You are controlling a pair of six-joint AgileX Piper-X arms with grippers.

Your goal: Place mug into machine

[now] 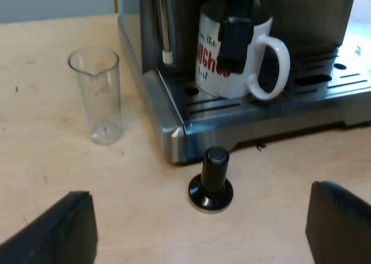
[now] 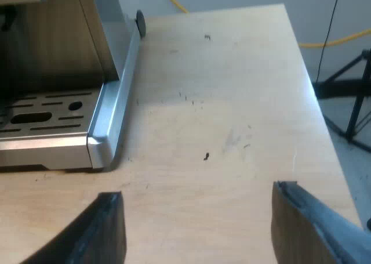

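Observation:
A white mug (image 1: 211, 81) with red lettering stands upright on the espresso machine's slotted drip tray (image 1: 324, 84), its handle turned sideways. The holder's dark handle (image 1: 235, 35) juts out from the machine in front of the mug and hides part of it. My left gripper (image 1: 200, 235) hovers open over the table short of the machine, nothing between its fingers (image 1: 58, 232). My right gripper (image 2: 197, 229) is open over bare table beside the machine's drip tray (image 2: 46, 116), holding nothing.
A tamper with a black knob (image 1: 211, 180) stands on the table just before the machine's corner. A clear measuring glass (image 1: 98, 96) stands beside the machine. The steam wand (image 1: 165, 26) hangs next to the mug. The table's edge (image 2: 316, 101) is near, with a black stand (image 2: 348, 101) beyond.

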